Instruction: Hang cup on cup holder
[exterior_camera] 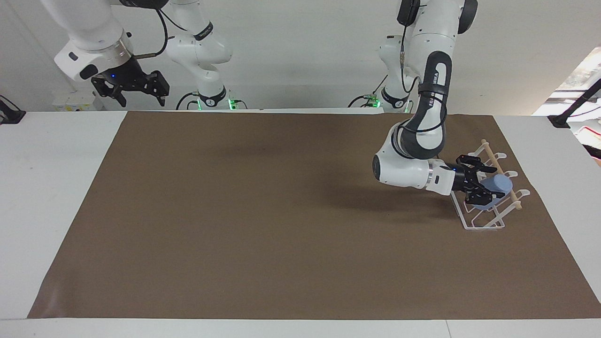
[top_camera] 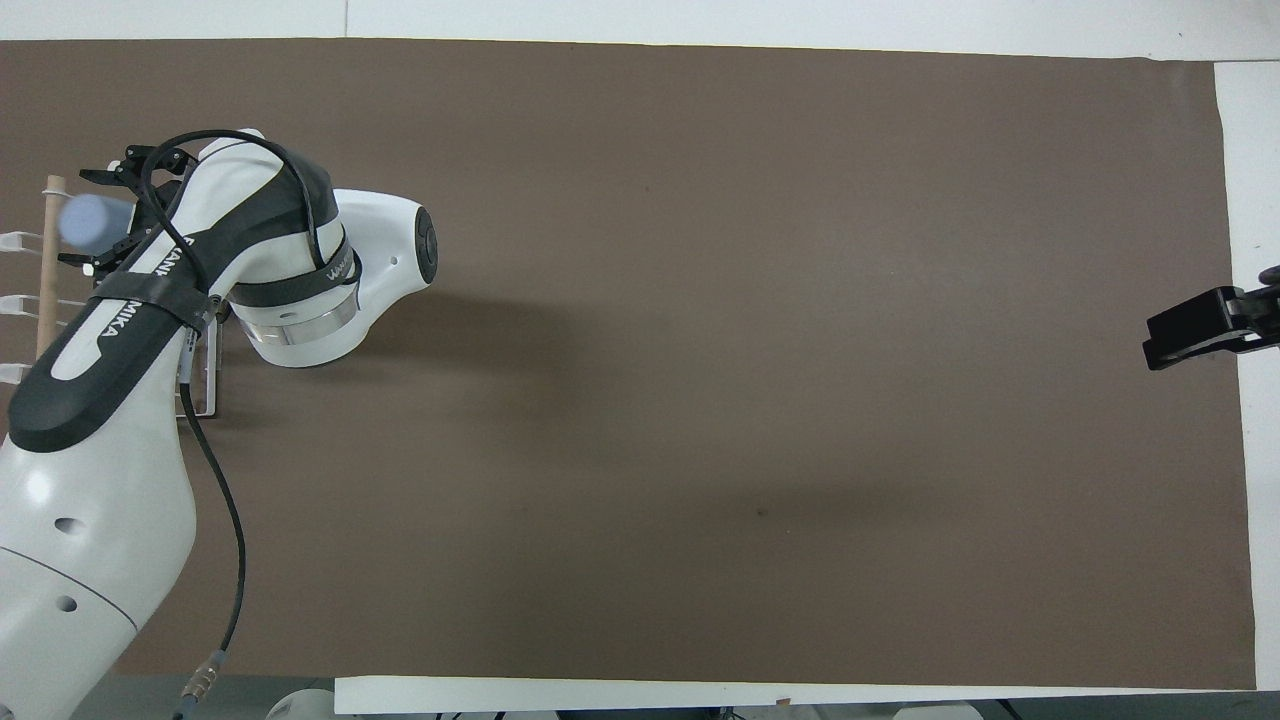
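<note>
The light blue cup sits tilted, base up, on the prong of the white wire cup holder that lies farthest from the robots, under the wooden dowel. The holder stands at the left arm's end of the brown mat. My left gripper is at the holder with its fingers spread around the cup and looks open. In the overhead view the cup shows beside the dowel, with the left gripper against it. My right gripper waits open and raised at the right arm's end.
A brown mat covers most of the white table. The left arm's elbow hangs low over the mat beside the holder. The right gripper's tip shows at the mat's edge in the overhead view.
</note>
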Available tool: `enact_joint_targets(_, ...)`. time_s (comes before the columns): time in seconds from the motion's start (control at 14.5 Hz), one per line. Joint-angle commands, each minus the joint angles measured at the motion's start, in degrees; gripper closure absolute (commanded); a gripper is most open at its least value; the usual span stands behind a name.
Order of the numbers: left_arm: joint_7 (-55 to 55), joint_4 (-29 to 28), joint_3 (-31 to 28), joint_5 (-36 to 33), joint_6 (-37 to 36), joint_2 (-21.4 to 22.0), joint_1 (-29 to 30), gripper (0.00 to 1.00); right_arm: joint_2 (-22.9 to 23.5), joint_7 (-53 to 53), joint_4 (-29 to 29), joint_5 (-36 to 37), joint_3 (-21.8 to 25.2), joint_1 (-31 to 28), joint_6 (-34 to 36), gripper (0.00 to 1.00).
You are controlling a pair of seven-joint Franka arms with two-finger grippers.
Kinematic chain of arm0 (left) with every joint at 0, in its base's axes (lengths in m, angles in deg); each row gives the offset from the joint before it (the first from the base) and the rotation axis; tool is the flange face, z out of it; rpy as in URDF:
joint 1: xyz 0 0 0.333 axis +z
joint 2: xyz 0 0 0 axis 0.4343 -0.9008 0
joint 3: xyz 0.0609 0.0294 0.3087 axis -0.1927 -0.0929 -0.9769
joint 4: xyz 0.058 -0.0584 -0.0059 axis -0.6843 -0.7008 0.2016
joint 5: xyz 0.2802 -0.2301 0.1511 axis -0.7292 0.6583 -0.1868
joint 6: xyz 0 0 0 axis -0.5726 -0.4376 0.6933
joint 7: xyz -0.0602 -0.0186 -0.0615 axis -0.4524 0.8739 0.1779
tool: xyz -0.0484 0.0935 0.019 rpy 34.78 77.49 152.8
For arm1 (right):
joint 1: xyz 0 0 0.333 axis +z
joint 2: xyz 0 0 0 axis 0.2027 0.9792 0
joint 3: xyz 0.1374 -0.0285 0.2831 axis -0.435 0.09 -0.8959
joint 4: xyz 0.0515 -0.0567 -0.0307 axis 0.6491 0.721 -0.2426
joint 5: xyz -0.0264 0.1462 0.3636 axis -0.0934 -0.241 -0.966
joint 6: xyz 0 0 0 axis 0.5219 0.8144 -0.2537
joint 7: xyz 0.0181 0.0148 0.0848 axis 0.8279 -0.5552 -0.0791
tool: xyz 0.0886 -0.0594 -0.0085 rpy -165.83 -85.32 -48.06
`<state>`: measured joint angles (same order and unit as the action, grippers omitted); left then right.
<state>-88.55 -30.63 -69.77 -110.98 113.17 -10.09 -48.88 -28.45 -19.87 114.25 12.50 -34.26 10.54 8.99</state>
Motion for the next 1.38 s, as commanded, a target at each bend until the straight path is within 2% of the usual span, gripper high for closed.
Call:
enact_joint_targets(0.0, -1.3, 0.8, -0.1, 3.1, 0.1, 0.6, 0.5, 0.00, -1.3, -0.5, 1.7, -1.4, -0.5, -1.1, -0.8, 0.00)
enact_joint_targets(0.07, -2.2, 2.9, -0.2, 5.5, -1.3, 0.4, 0.4, 0.01, -1.3, -0.3, 1.7, -1.9, -0.4, -1.0, -0.9, 0.00)
enact_joint_targets(0.21, -2.3, 3.6, -0.3, 5.8, -2.7, 0.4, 0.0, 0.01, -1.3, 1.5, 1.7, -4.8, -0.4, -2.1, -1.0, 0.00)
enact_joint_targets(0.41, -0.2, 4.5, -0.1, 6.0, -4.5, 0.9, -0.7, 0.00, -1.3, 1.6, 1.8, -4.8, -0.3, -2.7, -2.0, 0.00)
enact_joint_targets(0.48, 3.4, 5.5, 0.1, 6.6, -5.2, 2.0, -0.7, 0.00, -1.3, 1.9, 1.8, -4.9, -0.4, -2.6, -2.6, 0.00)
enact_joint_targets(0.55, 7.4, 5.6, 0.3, 7.9, -4.8, 4.9, -0.5, 0.00, -1.3, 2.1, 1.8, -4.9, -0.4, -2.6, -2.9, 0.00)
enact_joint_targets(0.76, 21.3, 5.3, 0.1, 16.0, -2.7, 12.9, 1.3, 0.00, -1.3, 2.0, 1.9, -4.8, -0.4, -2.7, -3.0, 0.00)
enact_joint_targets(0.9, 28.3, 6.6, 0.1, 22.7, 2.7, 13.5, 3.4, 0.00, -1.3, 2.2, 1.8, -4.7, -0.4, -2.5, -3.0, 0.00)
enact_joint_targets(1.1, 29.5, 8.5, -0.4, 37.1, 10.2, 13.4, 5.6, 0.00, -1.3, 2.2, 1.8, -4.8, -0.4, -2.6, -3.0, 0.00)
enact_joint_targets(1.31, 30.7, 8.1, 0.1, 49.6, 10.4, 13.9, 5.3, 0.00, -1.3, 2.2, 1.8, -4.8, -0.4, -2.5, -3.0, 0.00)
